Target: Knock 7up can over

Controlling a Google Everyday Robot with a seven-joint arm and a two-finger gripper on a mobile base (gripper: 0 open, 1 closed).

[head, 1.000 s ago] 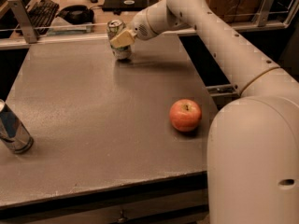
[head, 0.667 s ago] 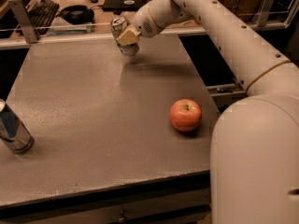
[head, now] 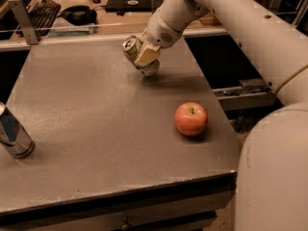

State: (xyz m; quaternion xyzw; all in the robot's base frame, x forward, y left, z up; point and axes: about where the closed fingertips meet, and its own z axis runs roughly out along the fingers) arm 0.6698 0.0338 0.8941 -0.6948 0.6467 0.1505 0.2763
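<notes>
Grey tabletop [head: 96, 129] (keyboard [head: 43, 8] on desk behind): gripper [head: 144, 59] near far edge, clamped on tilted 7up can [head: 131, 47]; apple [head: 191, 119] right; blue-and-silver can [head: 14, 134] standing left.

Arm [head: 250, 28] enters from right, extended across far-right corner; wrist [head: 166, 27] pitched down-left; gripper [head: 143, 57] low near far edge, about mid-width.

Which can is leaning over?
The 7up can at the far end of the table, tilted against the tool; the blue-and-silver can at the left edge stands upright.
</notes>
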